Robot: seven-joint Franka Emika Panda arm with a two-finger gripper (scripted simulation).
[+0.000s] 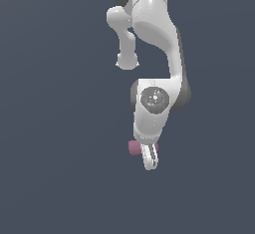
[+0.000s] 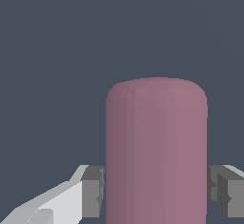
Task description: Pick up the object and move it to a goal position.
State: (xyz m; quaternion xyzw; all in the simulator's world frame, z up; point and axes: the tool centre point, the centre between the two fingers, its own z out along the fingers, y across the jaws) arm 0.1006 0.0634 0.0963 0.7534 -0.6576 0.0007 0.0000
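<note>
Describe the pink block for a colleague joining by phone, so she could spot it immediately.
Follow the white arm down to its pincer low in the exterior view. The dusty-pink block sits right behind it, poking out toward that view's left. It is the only coloured thing against the plain dark grey ground, a short matte cylinder with rounded ends.

This was no real room but a simulator's render — a flat, even slate-grey backdrop filled both views, with no walls, furniture or shadows to mark a place. The white robot arm point(image 1: 154, 54) and the pink block point(image 2: 156, 151) looked smooth, matte and computer-drawn — edges faceted, textures plain.
</note>
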